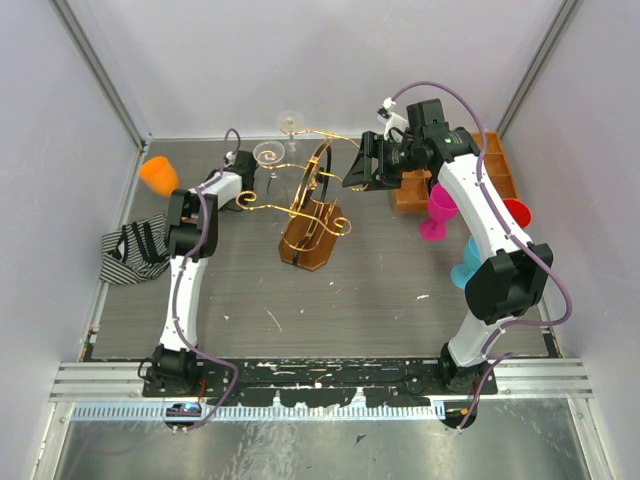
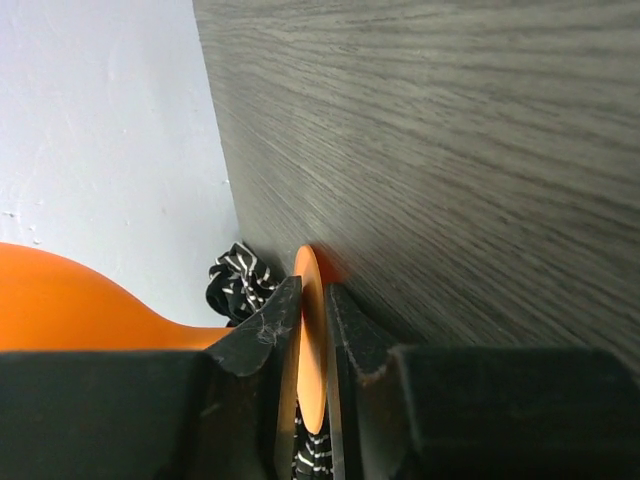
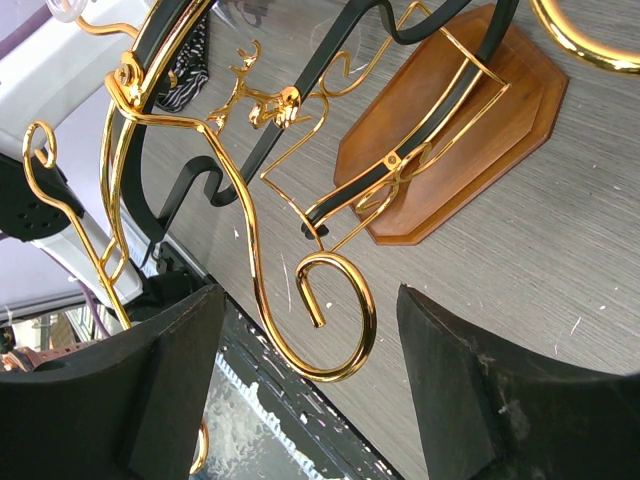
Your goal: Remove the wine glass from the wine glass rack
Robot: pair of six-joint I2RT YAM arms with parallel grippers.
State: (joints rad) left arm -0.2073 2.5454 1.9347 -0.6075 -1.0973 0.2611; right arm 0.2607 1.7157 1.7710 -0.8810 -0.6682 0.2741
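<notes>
The wine glass rack (image 1: 313, 215), gold scrolled wire with a dark hoop on a brown wooden base, stands mid-table. Two clear wine glasses hang on it: one (image 1: 268, 155) on its left arm, one (image 1: 290, 122) at the back. My right gripper (image 1: 365, 165) is open just right of the rack's upper right arm. In the right wrist view its gap (image 3: 308, 295) frames a gold scroll (image 3: 340, 320) without touching it, with the wooden base (image 3: 470, 130) beyond. My left gripper (image 2: 312, 330) is shut on the thin foot of an orange glass (image 2: 310, 300) (image 1: 158, 175), seen left of the left arm.
A striped cloth (image 1: 135, 250) lies by the left wall. An orange compartmented tray (image 1: 495, 165) sits at the back right. A pink glass (image 1: 438, 210), a blue glass (image 1: 470, 262) and a red cup (image 1: 515, 212) stand along the right arm.
</notes>
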